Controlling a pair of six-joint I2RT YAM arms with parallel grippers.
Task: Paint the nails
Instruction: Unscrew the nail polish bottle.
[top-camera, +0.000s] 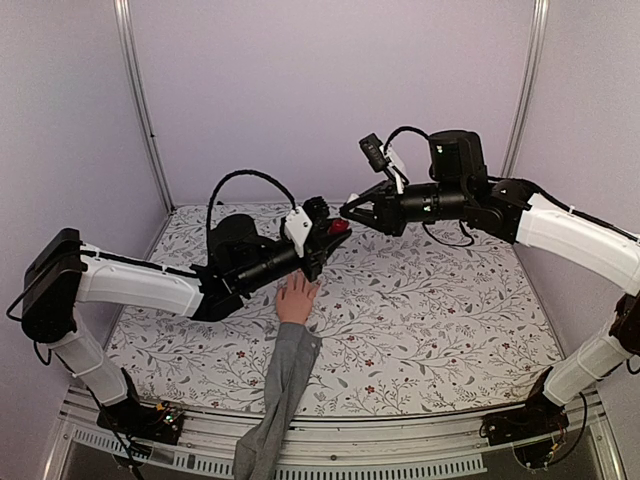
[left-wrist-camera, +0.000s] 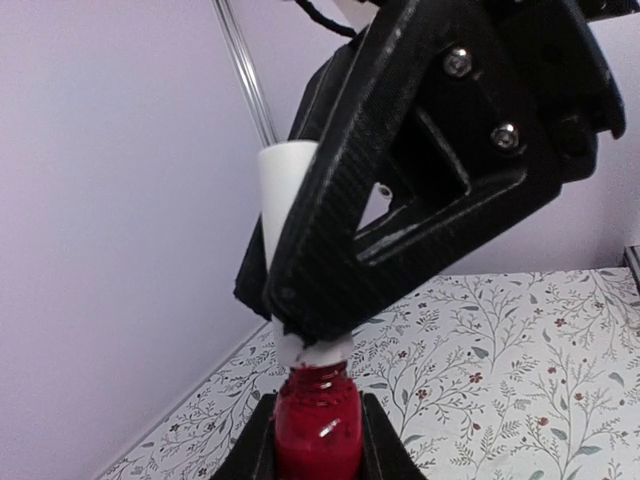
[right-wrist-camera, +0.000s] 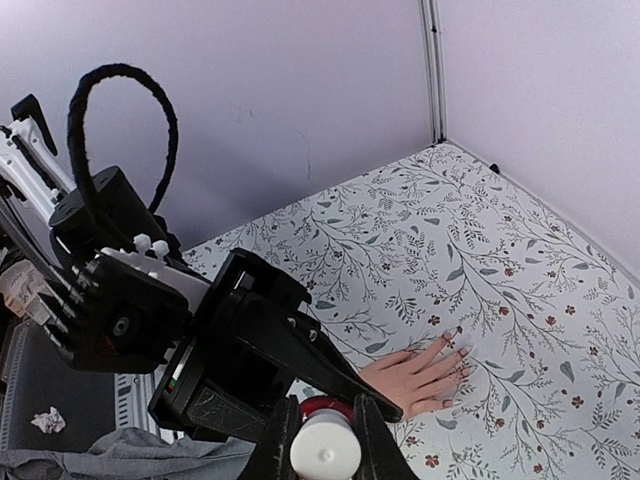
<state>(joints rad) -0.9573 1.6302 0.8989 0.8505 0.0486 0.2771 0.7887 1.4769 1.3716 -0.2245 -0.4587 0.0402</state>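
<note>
Up in the air, the left hand (top-camera: 325, 238) clamps the small red glass polish bottle (left-wrist-camera: 318, 425), and the right hand (top-camera: 350, 212) is pinched shut on its white cylindrical cap (right-wrist-camera: 325, 452). This looks like the uncapping step. The nails (right-wrist-camera: 463, 352) of the peach mannequin hand (top-camera: 295, 298) look unpainted, lying on the floral desk (top-camera: 430, 310) just below. Next move: twist the cap free and lift it straight out, with the bottle kept steady.

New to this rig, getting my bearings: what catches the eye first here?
The left gripper clamps a red polish bottle in mid-air over the middle of the floral tabletop, and the right gripper grips its white cap. Below them, a peach mannequin hand lies with fingers spread.
</note>
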